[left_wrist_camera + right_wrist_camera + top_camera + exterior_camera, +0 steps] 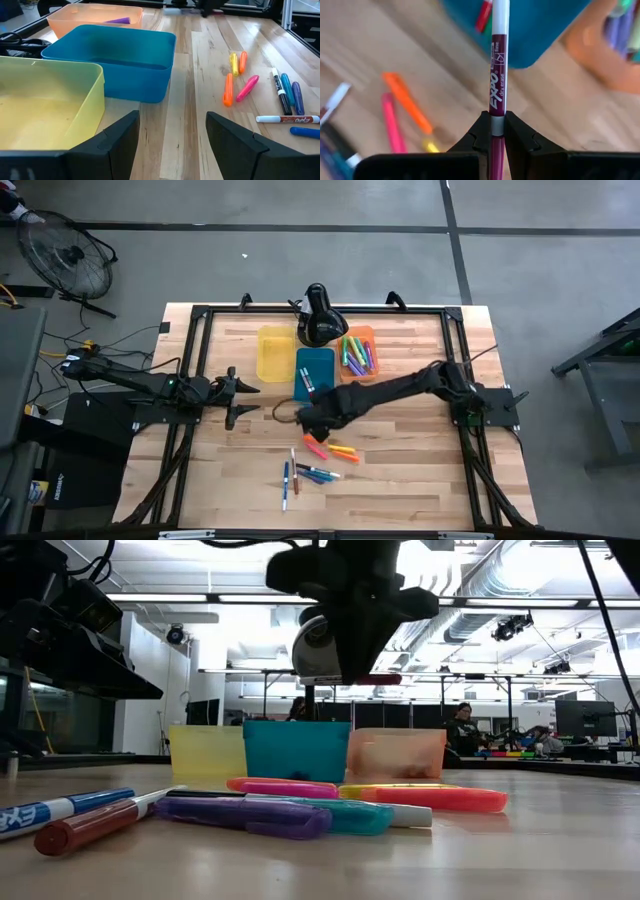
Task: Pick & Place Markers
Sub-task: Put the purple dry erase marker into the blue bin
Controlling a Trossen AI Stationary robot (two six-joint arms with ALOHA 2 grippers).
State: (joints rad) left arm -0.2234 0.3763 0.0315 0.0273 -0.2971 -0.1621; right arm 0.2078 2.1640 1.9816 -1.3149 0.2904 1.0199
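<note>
My right gripper (312,420) hangs over the middle of the table, near the blue bin (314,370), shut on a white marker with a maroon label (499,75). More markers (325,452) lie flat on the wood toward the near edge, also seen in the low view as markers (245,815). The yellow bin (274,352), the blue bin and the orange bin (358,352) stand in a row at the back. The orange bin holds several markers; the blue bin holds a few. My left gripper (172,145) waits open at the table's left, touching nothing. My right gripper pinches the marker's barrel (496,125) between its two fingers, at the white band next to the maroon label. The fingers point steeply down and lie across the marker. The marker is lifted clear of the table, its long white end reaching out toward the blue bin.
A black device (320,318) stands at the far edge behind the bins. Black frame rails (190,380) run along the table's sides. Bare wood lies at the near right (430,470).
</note>
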